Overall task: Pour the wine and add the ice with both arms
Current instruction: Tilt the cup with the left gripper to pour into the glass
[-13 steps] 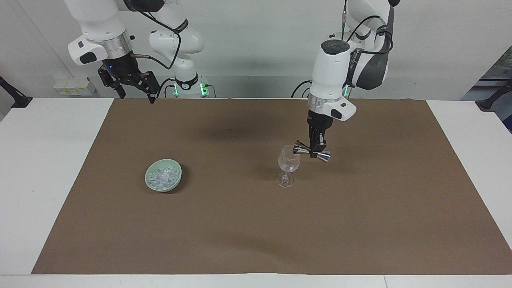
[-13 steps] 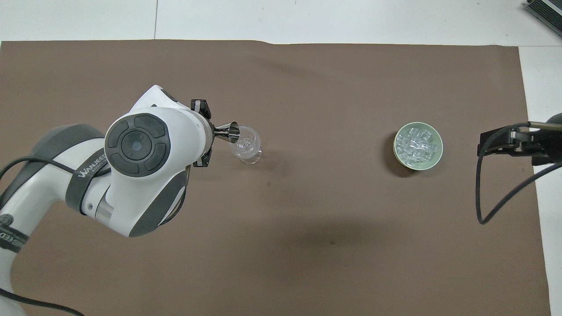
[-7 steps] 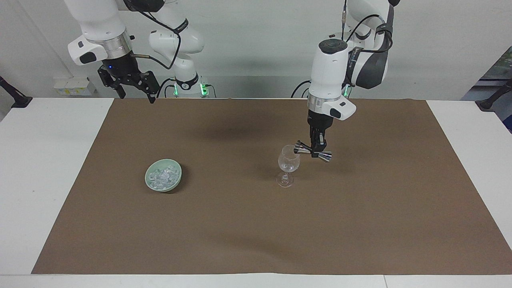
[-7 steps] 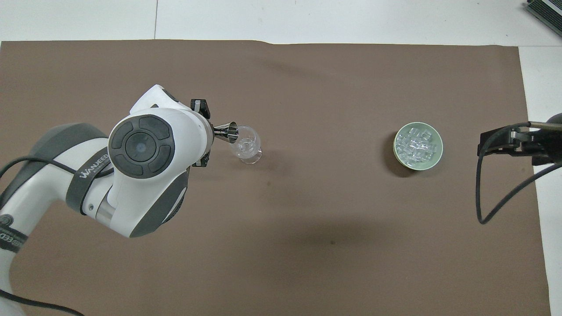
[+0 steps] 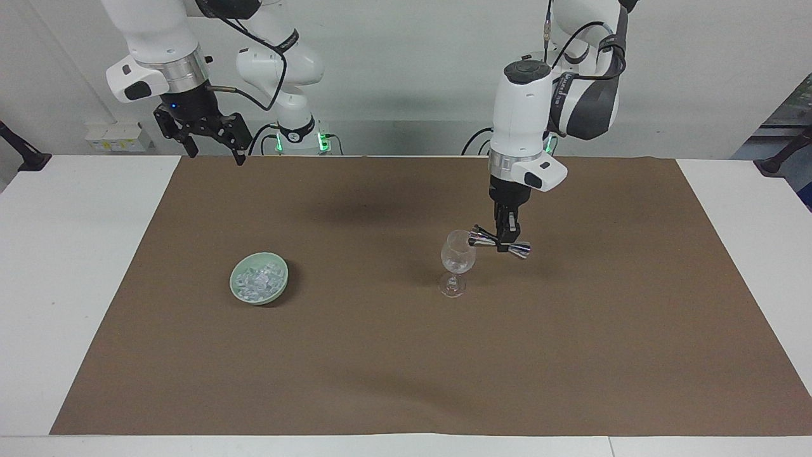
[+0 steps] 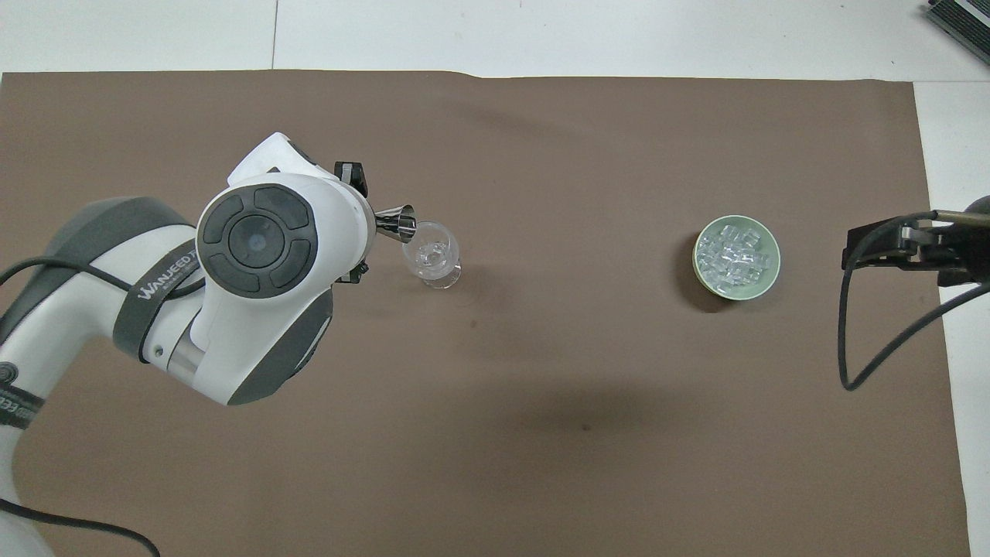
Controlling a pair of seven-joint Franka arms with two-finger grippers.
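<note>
My left gripper [image 5: 505, 239] is shut on the waist of a metal jigger [image 5: 499, 242]. It holds the jigger on its side, with the mouth at the rim of a clear stemmed glass [image 5: 457, 258]. The glass stands upright on the mat. In the overhead view the jigger [image 6: 397, 223] pokes out from under the left arm, beside the glass [image 6: 435, 259]. Ice [image 5: 256, 281] lies heaped in a pale green bowl [image 5: 279, 271] toward the right arm's end; the ice also shows in the overhead view [image 6: 733, 255]. My right gripper [image 5: 216, 155] is open and empty. It waits raised over the mat's right edge.
A brown mat [image 5: 406, 355] covers most of the white table [image 5: 76, 266]. A black cable [image 6: 851, 340] hangs in a loop from the right gripper.
The left gripper has drawn the jigger back only very slightly, and its mouth is still at the glass's rim. The right arm has hardly moved.
</note>
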